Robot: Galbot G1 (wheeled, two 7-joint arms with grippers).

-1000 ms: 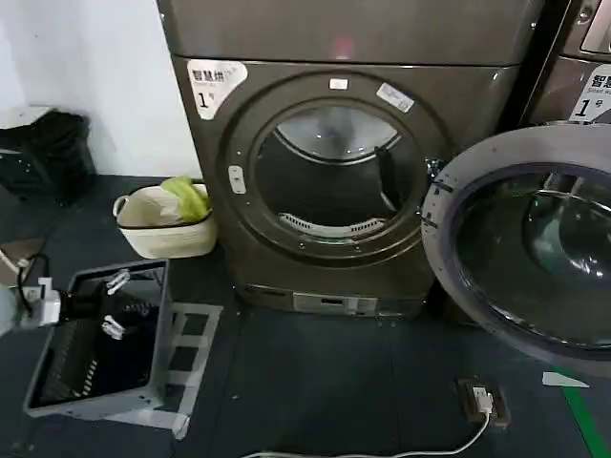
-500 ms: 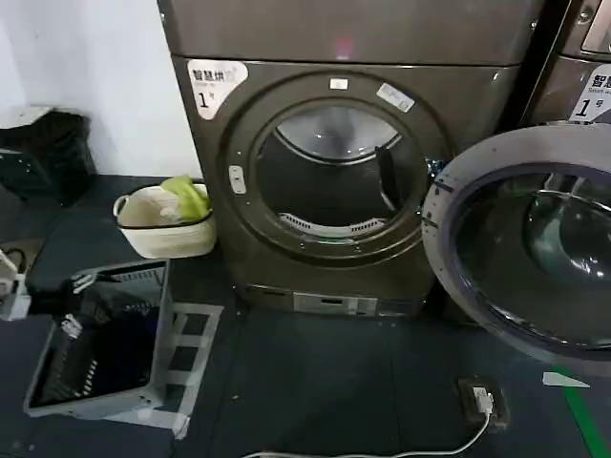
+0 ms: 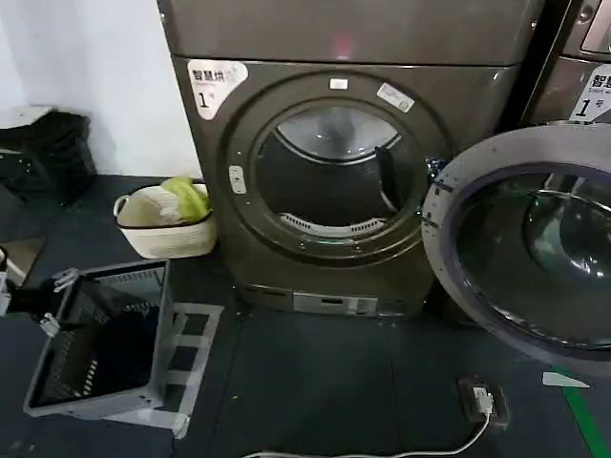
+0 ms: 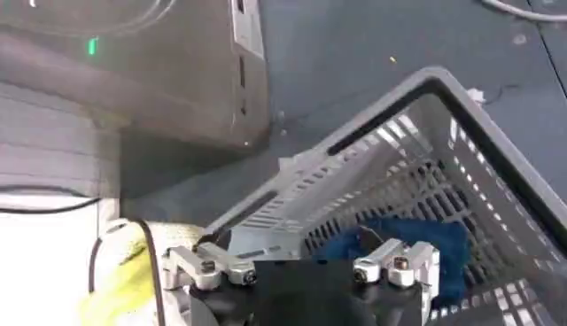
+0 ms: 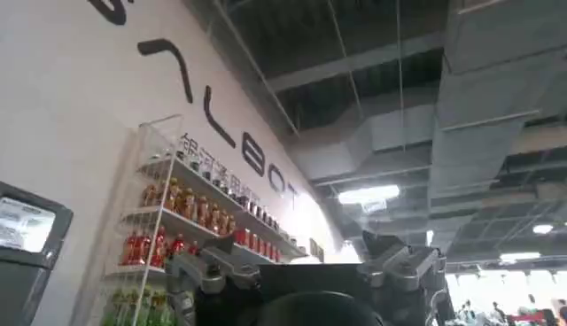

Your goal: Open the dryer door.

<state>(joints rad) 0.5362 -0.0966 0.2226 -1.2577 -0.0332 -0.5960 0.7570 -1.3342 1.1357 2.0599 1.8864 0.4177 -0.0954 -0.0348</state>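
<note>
Head view: the dryer door (image 3: 523, 246), a big round porthole with a pale grey plastic inner rim around dark glass, is swung fully open and hangs at 3 o'clock of the dark-grey front-loading dryer (image 3: 334, 172), hinged at the right edge of the round drum opening (image 3: 329, 172). Inside face points toward the camera. A partly seen neighbouring machine (image 3: 582, 67) sits behind the door at 1 o'clock. Cream fabric basket with yellow-green cloth (image 3: 164, 221) is on the floor just beside the dryer at 9 o'clock. Grey slatted plastic laundry crate (image 3: 95, 343) is at 8 o'clock, tilted, resting partly on a white frame. Black plug block with white cable (image 3: 482, 401) lies on the dark floor at 5 o'clock. Left gripper (image 3: 55, 301) is at the far left edge, at the far-left corner of the crate's rim, well apart from the door; fingers spread, empty.

Left wrist view: left gripper (image 4: 306, 266) has its two metal fingertips (image 4: 202, 264) parted with nothing between them. Beyond them are the grey crate (image 4: 416, 168) with a dark blue cloth (image 4: 403, 248) inside, and the dryer base (image 4: 133, 80) with a green light.

Right wrist view: right gripper (image 5: 306, 266) points up at the ceiling and a wall shelf of bottles (image 5: 190, 230); fingers apart, holding nothing.
</note>
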